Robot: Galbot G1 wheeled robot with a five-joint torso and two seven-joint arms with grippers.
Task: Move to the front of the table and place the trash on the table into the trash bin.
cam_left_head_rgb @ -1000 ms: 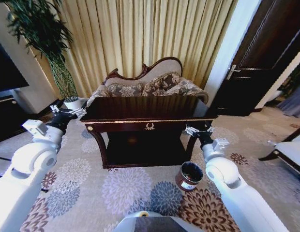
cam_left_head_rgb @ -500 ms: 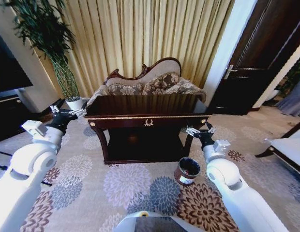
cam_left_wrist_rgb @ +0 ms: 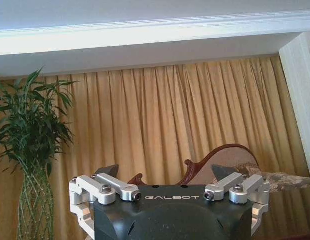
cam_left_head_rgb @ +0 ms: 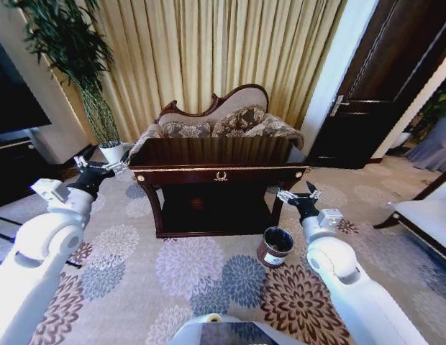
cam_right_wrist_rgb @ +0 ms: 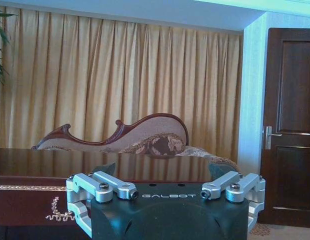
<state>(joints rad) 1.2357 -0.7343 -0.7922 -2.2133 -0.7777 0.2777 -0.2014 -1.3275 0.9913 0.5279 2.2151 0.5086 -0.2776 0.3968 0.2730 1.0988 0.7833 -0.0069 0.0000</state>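
The dark glossy table (cam_left_head_rgb: 181,175) with gold trim stands straight ahead on the carpet, and its front with the gold emblem also appears in the right wrist view (cam_right_wrist_rgb: 25,195). The trash is out of view; I cannot make any out on the reflective tabletop. The small round brown trash bin (cam_left_head_rgb: 275,246) stands on the floor by the table's right front leg. My left gripper (cam_left_head_rgb: 101,167) (cam_left_wrist_rgb: 165,172) hovers open and empty off the table's left end. My right gripper (cam_left_head_rgb: 295,192) (cam_right_wrist_rgb: 162,169) is open and empty beside the right leg, much higher than the bin.
A carved sofa (cam_left_head_rgb: 216,122) sits behind the table before gold curtains. A potted bamboo plant (cam_left_head_rgb: 101,108) and a black TV cabinet (cam_left_head_rgb: 11,169) are at the left. A dark door (cam_left_head_rgb: 381,93) and a white-cushioned seat (cam_left_head_rgb: 424,223) are at the right. Flowered carpet lies open before the table.
The whole picture has shifted as the camera moved: table and bin now sit a little higher and more centred. Both arms hold the same pose, grippers still open.
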